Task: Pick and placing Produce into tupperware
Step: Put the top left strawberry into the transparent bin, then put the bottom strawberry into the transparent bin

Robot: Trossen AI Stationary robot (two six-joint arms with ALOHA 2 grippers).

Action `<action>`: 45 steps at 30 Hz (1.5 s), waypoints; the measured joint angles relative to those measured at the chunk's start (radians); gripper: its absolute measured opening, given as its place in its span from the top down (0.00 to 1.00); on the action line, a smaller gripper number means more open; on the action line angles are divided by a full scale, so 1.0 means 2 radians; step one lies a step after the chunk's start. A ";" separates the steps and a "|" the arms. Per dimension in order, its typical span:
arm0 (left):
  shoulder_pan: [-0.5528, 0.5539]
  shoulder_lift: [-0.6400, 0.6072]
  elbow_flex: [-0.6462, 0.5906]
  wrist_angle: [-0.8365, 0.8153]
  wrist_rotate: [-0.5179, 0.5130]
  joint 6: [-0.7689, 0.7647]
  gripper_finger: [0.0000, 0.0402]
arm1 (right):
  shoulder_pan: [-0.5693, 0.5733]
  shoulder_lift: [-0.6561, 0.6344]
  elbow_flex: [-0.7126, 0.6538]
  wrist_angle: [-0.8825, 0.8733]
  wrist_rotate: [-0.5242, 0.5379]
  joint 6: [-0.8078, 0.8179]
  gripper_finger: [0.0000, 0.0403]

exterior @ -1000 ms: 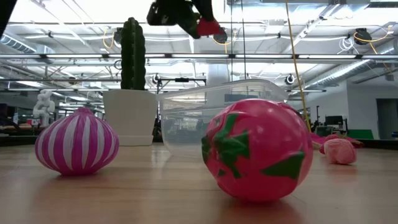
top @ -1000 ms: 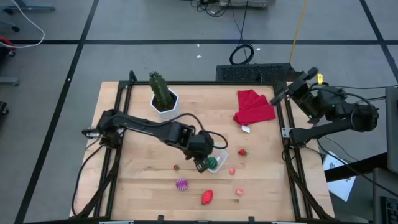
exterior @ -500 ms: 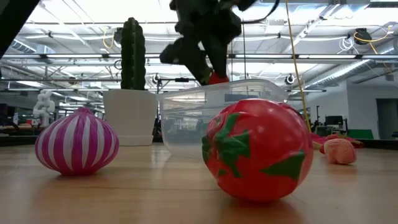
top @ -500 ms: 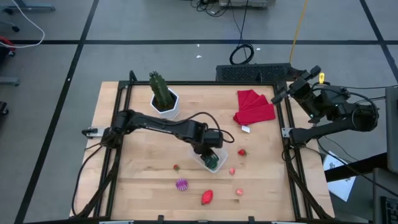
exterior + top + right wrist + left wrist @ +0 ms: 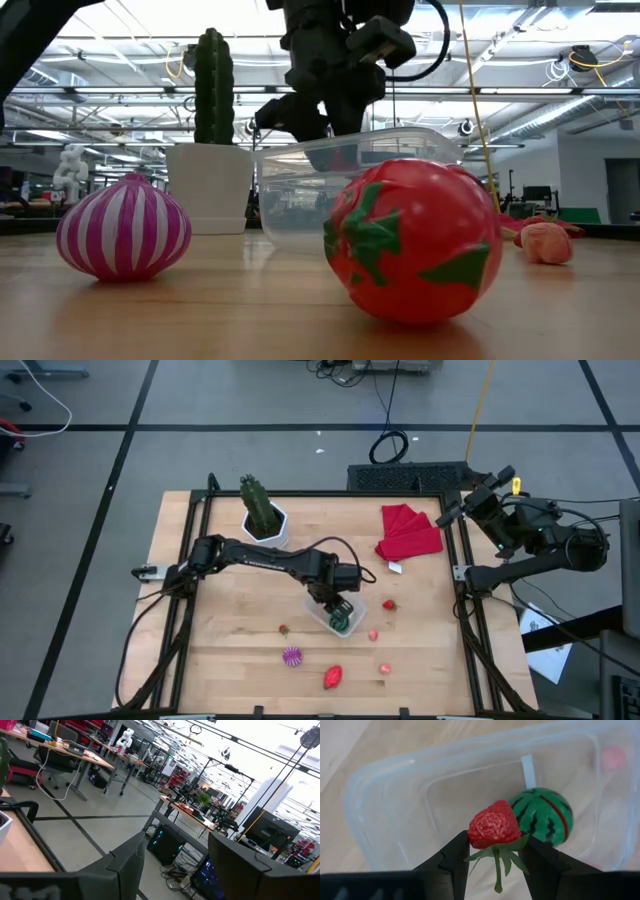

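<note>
My left gripper (image 5: 341, 610) (image 5: 495, 854) points steeply down into the clear tupperware (image 5: 329, 618) (image 5: 380, 790), shut on a small red strawberry (image 5: 491, 824). A green striped melon (image 5: 543, 815) (image 5: 342, 624) lies on the tupperware's floor beside it. In the low view the gripper (image 5: 335, 135) dips behind the tupperware's rim (image 5: 300, 150). My right gripper (image 5: 172, 865) (image 5: 468, 500) waits open, held level beyond the table's far right corner. My left gripper pinches the strawberry between its two fingers (image 5: 454, 854), at its leafy stem end (image 5: 496, 849). The fingers come from above, pointing down. The berry's red tip points away from the gripper. It hangs clear above the tupperware's floor, next to the melon.
Loose produce lies around the tupperware: a red berry (image 5: 389, 604), a tiny red one (image 5: 284, 628), a purple ridged piece (image 5: 292, 656), a larger red piece (image 5: 333, 677) and two pink ones (image 5: 373, 635) (image 5: 385, 669). A cactus in a white pot (image 5: 263, 515) and a red cloth (image 5: 408, 532) sit at the far side.
My left gripper has gone down with the strawberry, from above the tupperware into its opening. It has stayed shut on the berry and has rolled a little.
</note>
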 joint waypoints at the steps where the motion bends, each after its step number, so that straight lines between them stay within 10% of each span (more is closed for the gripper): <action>1: 0.000 0.001 0.000 0.002 0.000 0.000 0.62 | 0.000 0.000 0.000 0.000 0.000 0.000 0.48; 36: -0.056 -0.084 0.081 -0.079 -0.087 -0.052 0.56 | 0.000 0.000 0.000 -0.008 0.000 0.000 0.48; 45: -0.151 -0.111 0.066 -0.247 -0.131 -0.274 0.56 | 0.000 0.000 0.000 -0.009 0.000 0.000 0.48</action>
